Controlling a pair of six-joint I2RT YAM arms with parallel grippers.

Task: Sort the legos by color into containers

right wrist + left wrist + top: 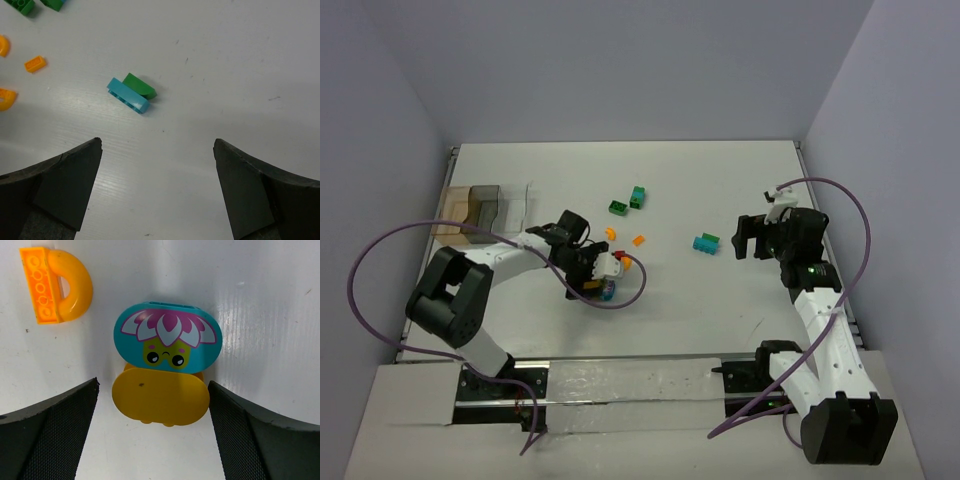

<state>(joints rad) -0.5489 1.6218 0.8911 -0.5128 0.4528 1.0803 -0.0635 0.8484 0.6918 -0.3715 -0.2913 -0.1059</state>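
The left gripper [152, 407] stands with its jaws spread wide and grasps nothing. A yellow oval piece [160, 402] lies on the table between the two pads, touching neither. A teal oval piece [167, 342] printed with a flower-topped face sits against its far edge and seems to overlap it. I take it the jaws straddle the pair so as to close on one, but pressed together like this the two may come up as one. Just beyond them an orange brick [40, 285] sits against an orange arch [75, 285]. All of this is near the middle of the table [720, 180].

The right gripper [157, 165] hangs released too, empty, toward the right edge, with a cyan brick [128, 95] and a green piece [141, 86] touching each other ahead of it. The containers [485, 205] stand in a row by the left edge, toward the far-left corner — well apart from every lego.
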